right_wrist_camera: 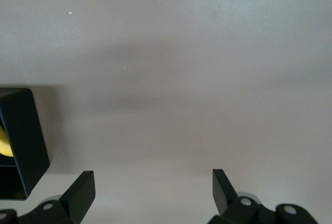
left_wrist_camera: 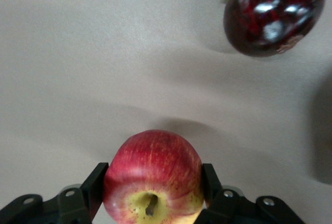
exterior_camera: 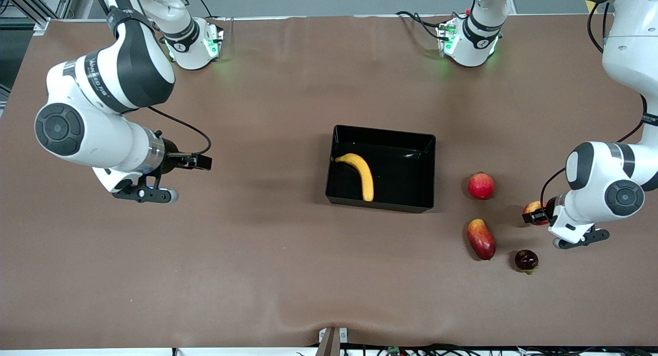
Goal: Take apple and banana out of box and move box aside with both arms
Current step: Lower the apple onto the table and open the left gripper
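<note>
The left gripper [left_wrist_camera: 153, 195] pinches the firm, smooth apple [left_wrist_camera: 153, 180] across its widest part above the tabletop [exterior_camera: 257, 268] near the left arm's end, while the right gripper [right_wrist_camera: 153, 193] waits with fingers spread, the light, easily bruised banana [exterior_camera: 360, 173] in the box [exterior_camera: 380, 204] best gripped mid-length.

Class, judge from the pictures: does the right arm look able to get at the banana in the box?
Probably yes. The right gripper is open and empty, and the banana lies uncovered in the open-topped box, with bare table between them.
</note>
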Available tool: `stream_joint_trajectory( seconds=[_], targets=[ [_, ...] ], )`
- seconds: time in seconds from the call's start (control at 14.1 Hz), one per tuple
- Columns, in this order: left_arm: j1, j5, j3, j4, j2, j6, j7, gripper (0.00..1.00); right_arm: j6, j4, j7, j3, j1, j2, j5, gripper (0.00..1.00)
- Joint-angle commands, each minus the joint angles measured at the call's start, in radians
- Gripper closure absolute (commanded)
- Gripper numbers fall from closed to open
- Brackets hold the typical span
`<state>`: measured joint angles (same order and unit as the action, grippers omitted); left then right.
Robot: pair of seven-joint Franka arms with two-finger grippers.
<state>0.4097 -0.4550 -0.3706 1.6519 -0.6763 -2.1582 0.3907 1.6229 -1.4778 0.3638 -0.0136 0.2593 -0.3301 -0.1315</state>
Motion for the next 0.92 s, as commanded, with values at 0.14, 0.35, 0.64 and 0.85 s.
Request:
stream_joint_trajectory(
  seconds=[0.14, 0.35, 0.64, 0.85],
  targets=[
    [0.020, -0.073, -0.007, 0.003, -0.022, -0.034, -0.010, 1.00, 0.002, 0.013, 0.012, 0.006, 0.053, -0.003, -0.005, 0.00],
    [0.035, -0.090, -0.007, 0.003, -0.034, -0.049, -0.047, 1.00, 0.000, 0.013, 0.012, 0.006, 0.086, -0.003, -0.005, 0.00],
    [0.052, -0.090, -0.007, 0.005, -0.055, -0.083, -0.066, 1.00, -0.001, 0.013, 0.012, 0.006, 0.103, -0.003, -0.003, 0.00],
    [0.052, -0.090, -0.007, 0.006, -0.068, -0.083, -0.066, 1.00, 0.000, 0.013, 0.012, 0.006, 0.103, -0.003, -0.002, 0.00]
  ],
)
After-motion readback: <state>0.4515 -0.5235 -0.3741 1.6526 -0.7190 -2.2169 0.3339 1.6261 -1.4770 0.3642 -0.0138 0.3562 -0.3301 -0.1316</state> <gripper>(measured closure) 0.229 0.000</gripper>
